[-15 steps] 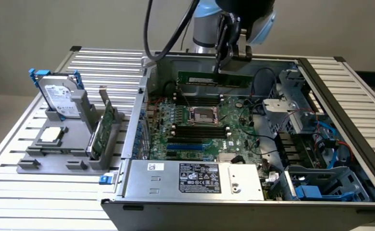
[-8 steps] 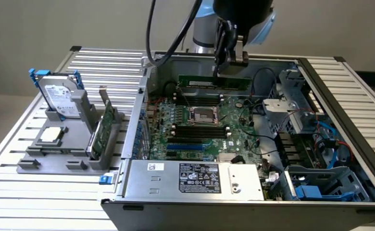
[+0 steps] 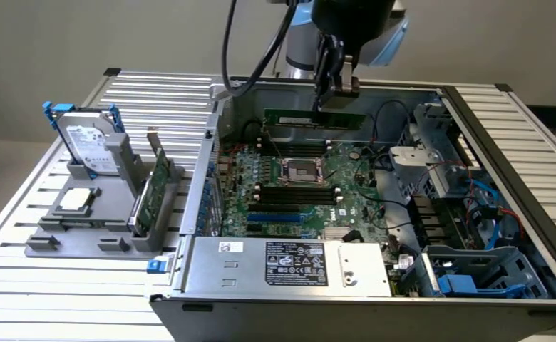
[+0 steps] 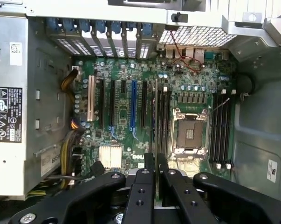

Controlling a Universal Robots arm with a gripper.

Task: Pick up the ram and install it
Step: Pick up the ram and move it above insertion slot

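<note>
End effector is narrow, pinched on the slim dark green ram stick with black chips. It grips the upper long edge, a bit off the stick's middle as far as the exterior view shows.

Ram hangs level, contact edge down, clear of the green motherboard and above the far side of the silver square CPU socket. Not seated: there's a visible gap under it.

In the wrist view the ram reads edge-on. It runs parallel to the long black memory slots just beside the CPU socket. Can't tell if it's exactly over one.

Handling, my read:
- Light, thin, stiff board, so weight isn't an issue.
- Fragile at the chips and the contact edge.
- Flat faces look slick, and an off-centre pinch could let it pivot between the pads.
- Best hold is the upper edge near mid-length, on bare board. That leaves both ends and the contact edge free.
- It tolerates little tilt relative to the slots beside the CPU socket. A skewed board would likely jam or stress the contacts.
</note>
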